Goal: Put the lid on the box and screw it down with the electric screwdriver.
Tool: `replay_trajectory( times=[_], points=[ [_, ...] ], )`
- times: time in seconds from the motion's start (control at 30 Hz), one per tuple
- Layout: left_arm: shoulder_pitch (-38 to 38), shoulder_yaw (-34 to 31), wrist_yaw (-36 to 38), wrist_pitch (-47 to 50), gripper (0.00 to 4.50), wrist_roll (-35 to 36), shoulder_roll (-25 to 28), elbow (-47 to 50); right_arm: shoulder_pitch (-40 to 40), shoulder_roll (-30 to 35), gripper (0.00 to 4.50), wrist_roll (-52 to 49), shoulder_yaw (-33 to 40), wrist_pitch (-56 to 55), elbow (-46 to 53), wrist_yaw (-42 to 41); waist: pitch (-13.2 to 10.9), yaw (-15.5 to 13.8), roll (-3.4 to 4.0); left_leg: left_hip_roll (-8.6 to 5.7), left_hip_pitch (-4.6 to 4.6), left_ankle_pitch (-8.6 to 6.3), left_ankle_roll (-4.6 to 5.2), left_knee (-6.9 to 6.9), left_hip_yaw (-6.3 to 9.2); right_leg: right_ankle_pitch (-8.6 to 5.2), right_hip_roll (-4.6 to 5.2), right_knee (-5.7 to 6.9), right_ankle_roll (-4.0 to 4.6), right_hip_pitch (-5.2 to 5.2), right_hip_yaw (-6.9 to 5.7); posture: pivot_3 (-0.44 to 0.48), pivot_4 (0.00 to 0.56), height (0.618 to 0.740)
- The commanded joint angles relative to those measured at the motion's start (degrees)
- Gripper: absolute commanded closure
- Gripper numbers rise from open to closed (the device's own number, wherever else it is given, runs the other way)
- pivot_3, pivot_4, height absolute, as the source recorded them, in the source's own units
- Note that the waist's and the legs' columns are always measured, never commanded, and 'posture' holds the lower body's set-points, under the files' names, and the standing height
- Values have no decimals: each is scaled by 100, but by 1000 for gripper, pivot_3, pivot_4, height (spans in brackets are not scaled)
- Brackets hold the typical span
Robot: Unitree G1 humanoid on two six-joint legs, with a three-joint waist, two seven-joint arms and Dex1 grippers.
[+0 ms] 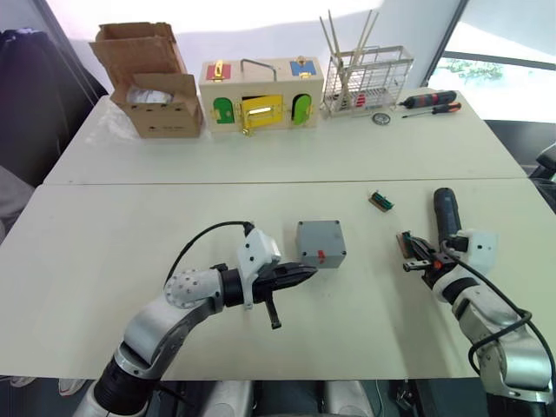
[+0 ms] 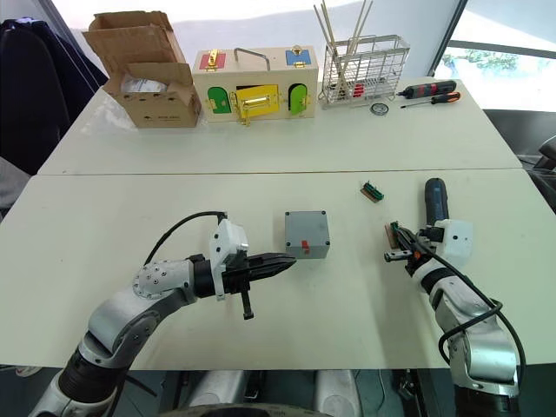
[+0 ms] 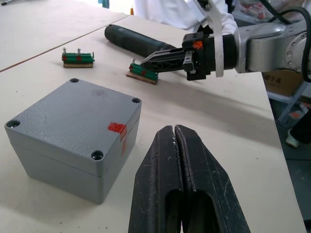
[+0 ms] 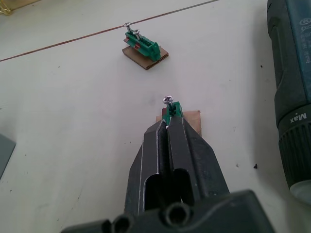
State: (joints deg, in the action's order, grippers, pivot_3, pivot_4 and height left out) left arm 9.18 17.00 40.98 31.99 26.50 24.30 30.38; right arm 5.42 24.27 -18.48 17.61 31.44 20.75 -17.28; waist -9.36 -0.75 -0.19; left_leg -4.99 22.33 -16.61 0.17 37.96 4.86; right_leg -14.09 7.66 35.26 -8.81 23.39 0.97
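Down near us, our left gripper has its two black fingers pressed tight together, holding nothing. Its tip is just beside the box, on the side with the small red mark. We cannot tell if it touches. The box sits on the white table. The lid is already on top of the box, with a screw hole at each corner.

Over on the right, our right gripper is also pinched closed. Its tips are at a little green holder on a brown card, with a screw standing up in it. We cannot tell if the fingers grip it or only touch it. The electric screwdriver lies flat on the table just beside that gripper.

A bit farther away, a second green holder lies by itself.

At the far side we see a cardboard box, a wooden box with coloured doors, a wire basket and two hand screwdrivers.
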Motion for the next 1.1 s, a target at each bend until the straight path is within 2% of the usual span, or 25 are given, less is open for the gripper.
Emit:
replay_trajectory(
  times=[0.03,0.3,0.43,0.57,0.7,0.9,1.1],
  points=[
    [-11,-109,40,-168,4500,17,2,78,47,-55,4447,-129,229,-161,384,24,0,1,0,0,0,0,0,0,0,0,0,0,0,0,0,0,150,734],
    [-3,-121,118,-330,4500,-14,-2,-99,26,-119,4447,-259,379,-250,666,105,0,2,0,0,0,0,0,0,0,0,0,0,0,0,0,0,150,734],
    [17,-421,21,-269,4500,235,-98,-99,-68,-64,4447,-354,387,-371,910,66,-1,3,1,0,0,0,0,0,0,0,0,0,0,0,0,0,150,734],
    [125,-970,-116,-33,4500,440,72,-27,-689,145,4447,-475,-49,-251,1101,-212,-3,46,5,1,0,0,0,0,-2,0,-2,3,0,3,1,0,150,734],
    [153,-1516,-240,343,4500,836,274,68,-1382,179,4447,-426,-664,-220,843,-501,-4,50,5,3,-1,0,0,-3,2,0,-4,7,-1,7,-3,0,150,734],
    [5,-1560,-113,367,4500,680,720,77,-1616,150,4447,-569,-1384,-128,436,-1143,-6,5,2,-3,1,0,0,0,1,0,2,-2,0,1,-2,0,150,734],
    [-65,-1452,-229,357,4500,657,617,119,-1438,193,4447,-617,-1384,-125,459,-1321,-6,10,3,0,1,1,-1,2,3,2,0,5,1,5,-2,0,150,734]
  ],
)
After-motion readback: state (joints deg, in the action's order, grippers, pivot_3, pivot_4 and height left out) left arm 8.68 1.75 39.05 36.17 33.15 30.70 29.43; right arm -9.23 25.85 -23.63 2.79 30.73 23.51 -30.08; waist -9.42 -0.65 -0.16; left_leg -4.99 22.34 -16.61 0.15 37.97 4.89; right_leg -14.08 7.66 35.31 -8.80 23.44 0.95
